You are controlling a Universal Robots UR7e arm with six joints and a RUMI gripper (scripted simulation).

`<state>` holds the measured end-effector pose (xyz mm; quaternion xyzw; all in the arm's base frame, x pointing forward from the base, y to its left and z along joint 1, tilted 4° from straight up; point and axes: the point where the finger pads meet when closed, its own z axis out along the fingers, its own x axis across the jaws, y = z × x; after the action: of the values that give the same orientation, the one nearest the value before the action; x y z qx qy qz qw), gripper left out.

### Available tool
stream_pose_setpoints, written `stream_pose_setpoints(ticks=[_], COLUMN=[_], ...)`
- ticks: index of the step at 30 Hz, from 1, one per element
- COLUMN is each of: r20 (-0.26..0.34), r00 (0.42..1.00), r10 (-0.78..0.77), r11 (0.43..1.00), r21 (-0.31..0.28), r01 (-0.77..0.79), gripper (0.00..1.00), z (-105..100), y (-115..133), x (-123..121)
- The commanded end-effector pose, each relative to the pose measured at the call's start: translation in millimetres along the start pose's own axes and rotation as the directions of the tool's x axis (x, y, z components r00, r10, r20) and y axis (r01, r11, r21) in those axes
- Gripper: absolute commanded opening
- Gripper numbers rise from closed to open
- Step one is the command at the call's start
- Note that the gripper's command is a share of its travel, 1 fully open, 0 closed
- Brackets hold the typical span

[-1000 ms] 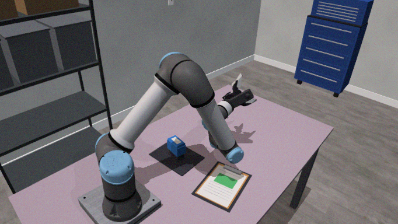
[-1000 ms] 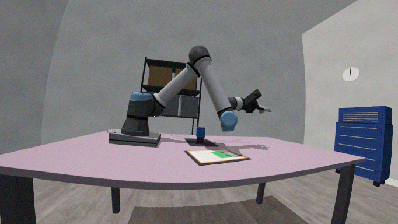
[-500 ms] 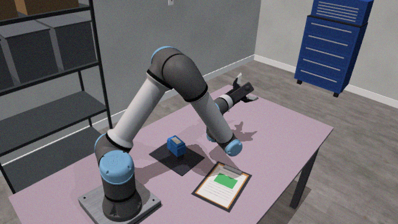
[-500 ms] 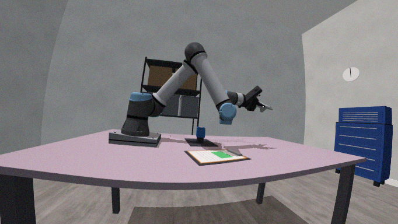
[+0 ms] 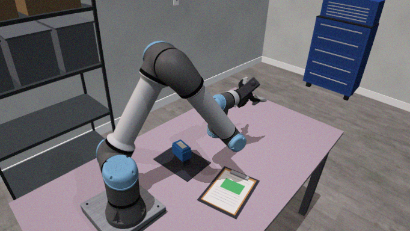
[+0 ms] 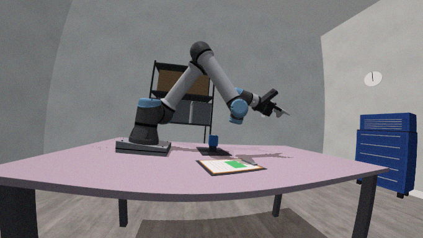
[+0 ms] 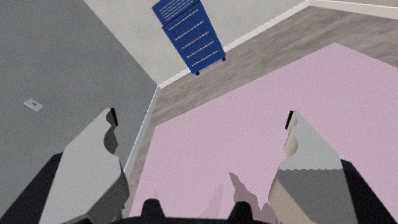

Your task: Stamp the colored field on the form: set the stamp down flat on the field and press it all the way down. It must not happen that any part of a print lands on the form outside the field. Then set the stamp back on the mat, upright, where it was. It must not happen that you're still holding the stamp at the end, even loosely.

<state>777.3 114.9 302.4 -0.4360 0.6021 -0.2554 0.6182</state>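
Observation:
A blue stamp stands upright on a dark mat in the middle of the pink table; it also shows in the exterior view. A clipboard with a form lies in front of the mat, with a green field near its top; the green field also shows in the exterior view. My gripper is open and empty, high above the far edge of the table, well away from the stamp. In the wrist view the open fingers frame bare table and floor. In the exterior view the gripper points right and slightly down.
A blue tool cabinet stands on the floor at the far right. A dark shelf rack with boxes stands at the left behind the table. The arm's base plate sits at the table's near left corner.

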Motion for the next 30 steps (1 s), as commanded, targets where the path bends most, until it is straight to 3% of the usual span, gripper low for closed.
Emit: stream_pose_setpoints(ticks=[1,13,16,20,22,27,29,30], r20=[-0.058,-0.083,-0.083,-0.067,-0.067,-0.030,-0.030,-0.013], r00=[0.992,0.948,0.948,0.909,0.909,0.861,0.861,0.844], r10=[-0.110,-0.309,-0.309,-0.411,-0.411,-0.507,-0.508,-0.537], r11=[0.991,0.928,0.928,0.869,0.869,0.790,0.791,0.760], r21=[-0.086,-0.243,-0.243,-0.330,-0.329,-0.416,-0.413,-0.443], r01=[0.105,0.281,0.281,0.368,0.368,0.450,0.452,0.477], gripper=[1.00,1.00,1.00,1.00,1.00,1.00,1.00,1.00], z=[0,-11,-11,-21,-21,-34,-34,-40], y=[8,29,29,42,42,57,55,62], x=[0,-3,-3,-4,-4,-5,-6,-6])
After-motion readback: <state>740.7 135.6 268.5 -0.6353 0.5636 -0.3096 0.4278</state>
